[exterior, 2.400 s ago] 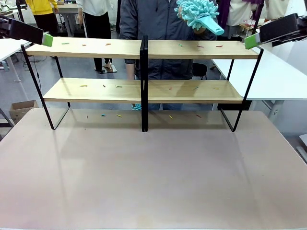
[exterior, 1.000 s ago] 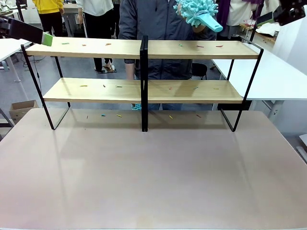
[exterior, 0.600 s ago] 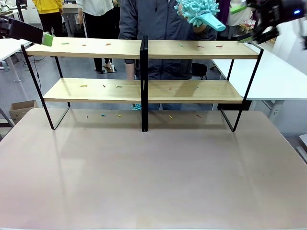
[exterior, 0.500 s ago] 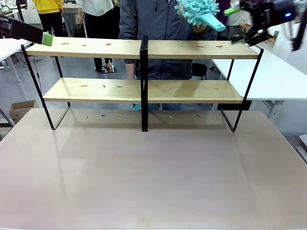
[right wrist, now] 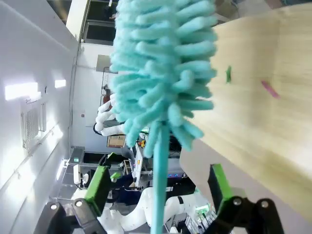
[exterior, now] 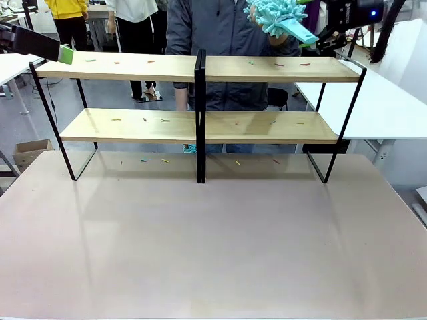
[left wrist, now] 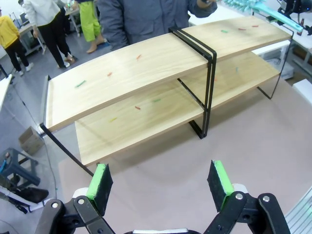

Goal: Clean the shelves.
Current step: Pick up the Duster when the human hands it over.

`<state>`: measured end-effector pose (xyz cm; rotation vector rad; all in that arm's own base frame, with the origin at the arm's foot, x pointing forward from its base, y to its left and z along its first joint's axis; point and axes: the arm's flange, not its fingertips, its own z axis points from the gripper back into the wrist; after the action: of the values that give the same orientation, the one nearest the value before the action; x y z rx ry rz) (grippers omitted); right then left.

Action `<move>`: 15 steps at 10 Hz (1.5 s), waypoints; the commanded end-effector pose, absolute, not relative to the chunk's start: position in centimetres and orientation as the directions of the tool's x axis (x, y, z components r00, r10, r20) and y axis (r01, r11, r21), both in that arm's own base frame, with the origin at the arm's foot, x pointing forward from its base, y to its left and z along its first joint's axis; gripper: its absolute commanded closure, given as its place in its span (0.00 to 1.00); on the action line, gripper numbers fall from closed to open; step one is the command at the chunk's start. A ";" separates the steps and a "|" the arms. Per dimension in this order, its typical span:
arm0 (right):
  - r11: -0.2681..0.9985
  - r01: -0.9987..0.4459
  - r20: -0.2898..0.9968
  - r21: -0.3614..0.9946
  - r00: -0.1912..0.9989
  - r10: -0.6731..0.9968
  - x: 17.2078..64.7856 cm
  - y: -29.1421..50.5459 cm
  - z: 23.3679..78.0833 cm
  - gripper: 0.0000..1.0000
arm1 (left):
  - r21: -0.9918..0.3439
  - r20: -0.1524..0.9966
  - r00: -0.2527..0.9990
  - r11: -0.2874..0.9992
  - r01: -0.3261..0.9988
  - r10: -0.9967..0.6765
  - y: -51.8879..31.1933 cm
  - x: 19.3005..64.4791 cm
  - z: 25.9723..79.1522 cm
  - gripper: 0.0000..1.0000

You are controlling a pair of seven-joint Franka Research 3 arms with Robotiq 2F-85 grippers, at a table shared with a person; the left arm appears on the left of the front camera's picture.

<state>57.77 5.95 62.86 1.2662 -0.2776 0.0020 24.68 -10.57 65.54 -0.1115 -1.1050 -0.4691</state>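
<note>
The shelves [exterior: 200,70] are two long light wooden boards in a thin black frame with a central post, at the table's far side; they also appear as the shelves [left wrist: 146,73] in the left wrist view. Small coloured scraps [exterior: 277,65] lie on both boards. A person behind holds up a teal fluffy duster [exterior: 275,15]. My right gripper [exterior: 311,27] is open at the duster's handle end. In the right wrist view the duster's handle [right wrist: 159,170] runs between the spread fingers [right wrist: 100,187] without touching them. My left gripper [exterior: 65,55] hovers open at the top board's left end.
More scraps [exterior: 165,161] lie on the pinkish table [exterior: 213,240] under the shelves. A white table [exterior: 373,100] stands at the right, a cardboard box [exterior: 30,152] on the floor at the left. Other people stand behind.
My right gripper has swung left from the picture's right edge to the duster's handle. The duster, the shelves and my left arm have stayed in place.
</note>
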 end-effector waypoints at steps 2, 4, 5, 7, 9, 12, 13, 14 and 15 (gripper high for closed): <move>0.338 -0.152 0.198 0.929 0.974 -0.107 57.4 6.3 62.6 0.00 | 0.143 0.883 0.356 0.898 0.417 -0.306 -10.6 24.7 65.5 0.00; 0.365 -0.162 0.215 0.917 0.970 -0.110 57.3 6.5 62.7 0.56 | 0.143 0.883 0.356 0.898 0.417 -0.306 -10.6 24.7 65.5 0.00; 0.364 -0.164 0.216 0.917 0.970 -0.108 57.3 6.6 62.8 0.56 | 0.143 0.883 0.356 0.898 0.417 -0.306 -10.6 24.7 65.5 0.00; 0.361 -0.165 0.214 0.918 0.972 -0.099 57.3 6.6 62.7 0.61 | 0.143 0.883 0.356 0.898 0.417 -0.306 -10.6 24.7 65.5 0.00; 0.361 -0.157 0.205 0.919 0.974 -0.099 57.4 6.6 62.5 1.00 | 0.143 0.883 0.356 0.898 0.417 -0.306 -10.6 24.7 65.5 0.00; 0.366 -0.156 0.203 0.917 0.975 -0.093 57.5 6.7 62.5 1.00 | 0.143 0.883 0.356 0.898 0.417 -0.306 -10.6 24.7 65.5 0.00; 0.369 -0.154 0.201 0.917 0.975 -0.092 57.4 6.6 62.5 1.00 | 0.143 0.883 0.356 0.898 0.417 -0.306 -10.6 24.7 65.5 0.00; 0.373 -0.155 0.203 0.915 0.975 -0.093 57.4 6.5 62.6 1.00 | 0.143 0.883 0.356 0.898 0.417 -0.306 -10.6 24.7 65.5 0.00; 0.397 -0.158 0.211 0.904 0.973 -0.092 57.1 6.0 62.9 1.00 | 0.143 0.883 0.356 0.898 0.417 -0.306 -10.6 24.7 65.5 0.00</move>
<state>57.45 6.38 62.15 1.1888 -0.2456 0.0375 24.68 -10.57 65.54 -0.1114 -1.1050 -0.4692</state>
